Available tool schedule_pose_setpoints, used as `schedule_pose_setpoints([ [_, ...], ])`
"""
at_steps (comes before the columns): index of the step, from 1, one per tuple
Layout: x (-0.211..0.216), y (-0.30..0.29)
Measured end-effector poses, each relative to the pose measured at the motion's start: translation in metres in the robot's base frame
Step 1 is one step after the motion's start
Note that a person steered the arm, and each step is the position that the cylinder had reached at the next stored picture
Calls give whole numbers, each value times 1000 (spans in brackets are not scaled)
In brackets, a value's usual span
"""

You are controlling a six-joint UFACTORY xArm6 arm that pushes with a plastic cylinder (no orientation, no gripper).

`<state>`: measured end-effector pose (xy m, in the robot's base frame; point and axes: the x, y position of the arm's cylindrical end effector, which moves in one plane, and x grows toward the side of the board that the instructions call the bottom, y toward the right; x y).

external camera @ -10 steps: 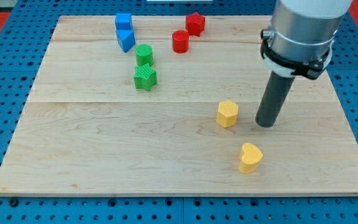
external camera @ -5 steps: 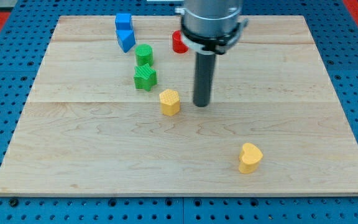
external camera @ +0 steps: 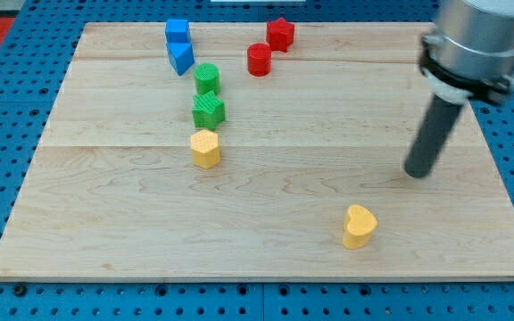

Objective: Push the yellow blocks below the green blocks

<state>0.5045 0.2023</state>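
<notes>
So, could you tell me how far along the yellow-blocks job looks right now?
Half done: the yellow hexagonal block sits just below the green blocks. In hand: my tip stands at the view's right, above and right of the yellow heart block, not touching it. Left: pushing that heart leftward, under the greens.

The scene is bright and evenly lit, with the light seeming to come from above. Shadows are soft and short: a faint dark patch sits at the foot of the yellow heart block [external camera: 359, 226], and the yellow hexagon block [external camera: 205, 148] casts only a thin rim of shade. The pale board [external camera: 132, 205] shows wood grain clearly, without glare. Colours are saturated. The blocks are sharp, while the rod and my tip [external camera: 415, 173] look slightly smeared with motion blur. Edges of the board stay straight, with little visible distortion.
</notes>
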Motion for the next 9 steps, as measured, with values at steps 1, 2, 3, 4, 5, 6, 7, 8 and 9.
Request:
schedule_pose_setpoints([
  [1,60,1],
  [2,70,-48],
  [3,71,-116],
  [4,47,-177],
  [5,23,-221],
  [6,5,-221],
  [7,0,-177],
  [8,-9,-104],
  [9,-2,-13],
])
